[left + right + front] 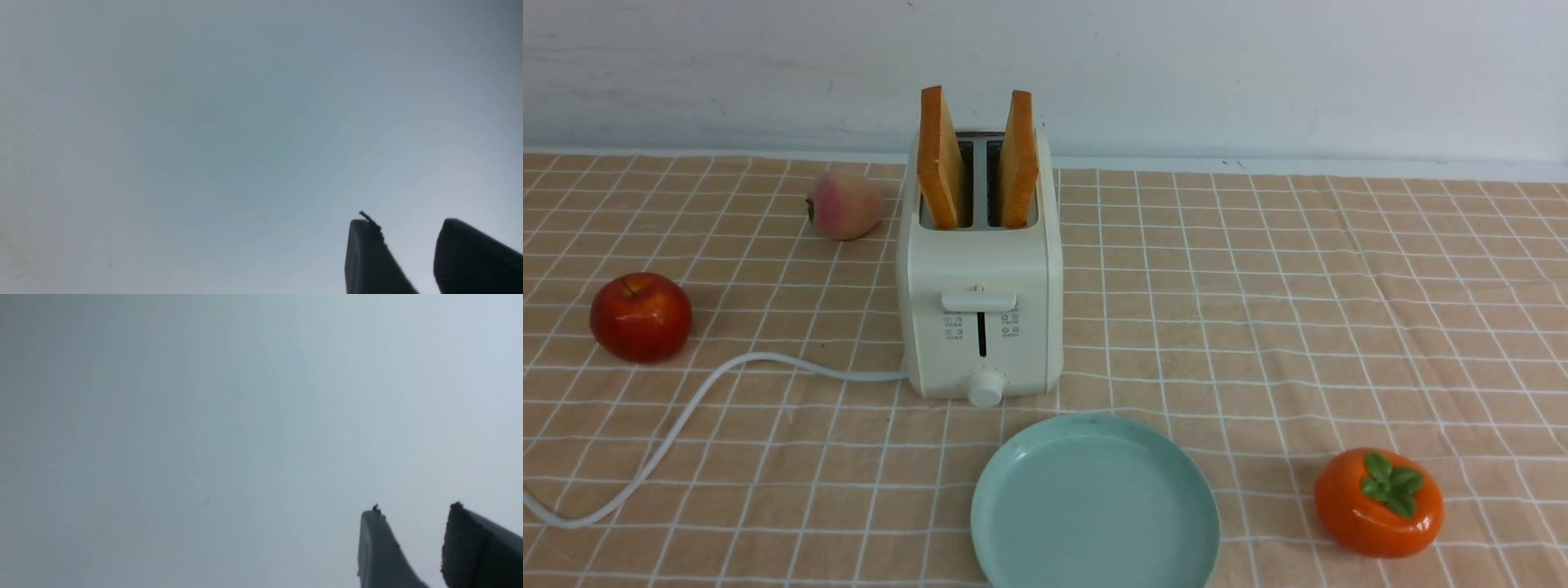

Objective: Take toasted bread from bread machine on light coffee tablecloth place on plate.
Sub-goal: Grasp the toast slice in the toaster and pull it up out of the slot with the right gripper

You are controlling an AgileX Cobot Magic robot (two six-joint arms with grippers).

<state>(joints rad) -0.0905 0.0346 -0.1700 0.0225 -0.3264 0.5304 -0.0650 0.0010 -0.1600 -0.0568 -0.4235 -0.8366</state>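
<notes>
Plainly, little can be told of how the arms are bent. Each wrist camera faces a blank, pale grey surface, and only the fingertips reach into the picture. The left pincer (408, 222) stands spread, its two dark fingers (367, 261) apart with nothing between them. The right pincer (414, 509) is likewise spread and empty, with a clear gap between its fingers (476, 547).

In the front view the bread machine (980, 278) stands upright on the tablecloth (1258, 310), near the middle and towards the white wall (1258, 73). Its lever (978, 300) and round knob (986, 389) face the robot. Both slots are filled. The left slice of toast (941, 159) and the right slice of toast (1018, 159) stand on edge, each well clear of the grey top. Their upper ends lean slightly outward from one another.

The plate (1045, 523) lies flat just in front of the machine, a little to the robot's right of it, with its well bare. Its near rim is cut off by the picture's lower edge.

A white cord (686, 408) runs from the machine's left side and curves across the cloth to the left edge. A red apple (640, 317) sits well to the left, and a peach (844, 205) lies just beside the machine's left rear. An orange persimmon (1378, 502) with a green calyx sits to the right of the plate, apart from it.
</notes>
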